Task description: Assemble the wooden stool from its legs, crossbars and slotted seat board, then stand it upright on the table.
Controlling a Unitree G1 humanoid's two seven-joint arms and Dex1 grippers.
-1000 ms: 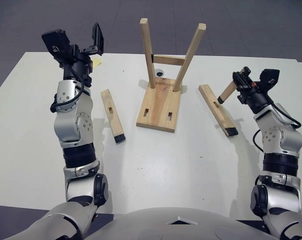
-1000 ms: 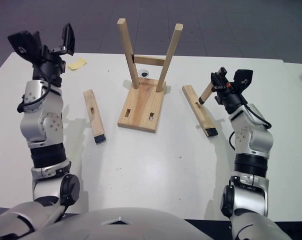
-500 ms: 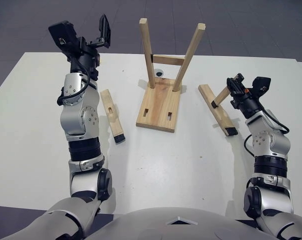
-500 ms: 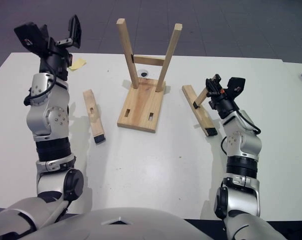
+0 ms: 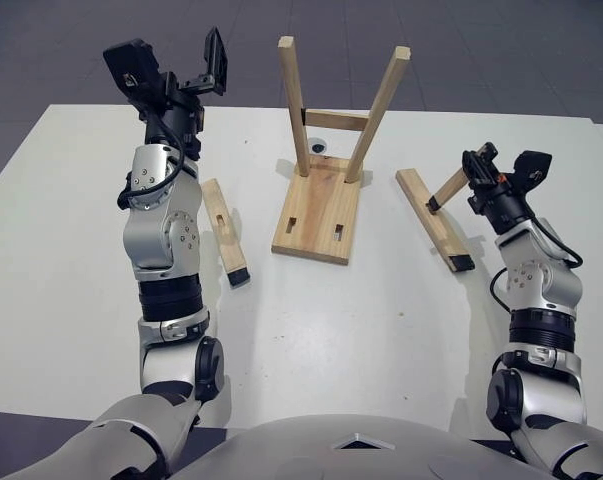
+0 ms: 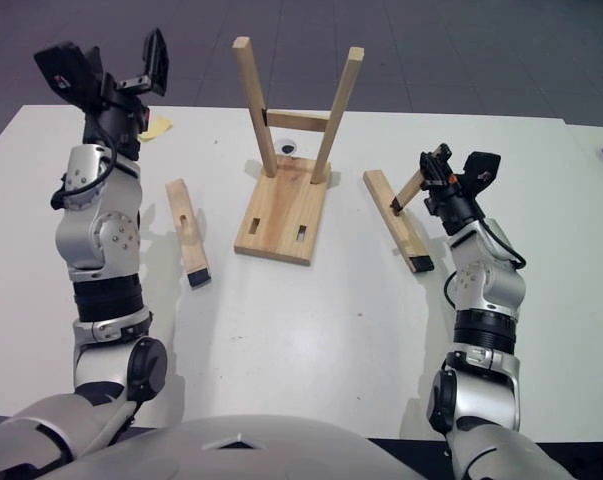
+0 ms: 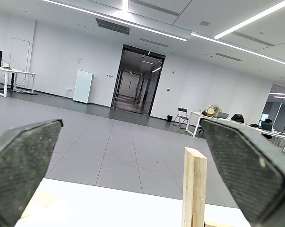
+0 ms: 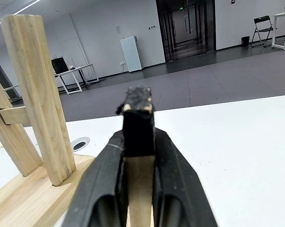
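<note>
Crossbar (image 5: 449, 186) clamped in right gripper (image 5: 472, 171); left gripper (image 5: 173, 65) spread, empty. Next, likely: seat it in loose leg (image 5: 436, 222) slot.

The table (image 5: 381, 330) is white. The seat (image 5: 316, 215), upright legs (image 5: 295, 100) and crossbar (image 5: 336, 120) are pale wood with faint grain. The lying legs (image 5: 224, 228) and the bar (image 5: 447, 188) are pale wood with black ends. The note (image 6: 153, 127) is yellow. The left gripper (image 5: 173, 65) and right gripper (image 8: 138, 137) are black, and the floor (image 5: 481, 50) is dark grey tile.
</note>
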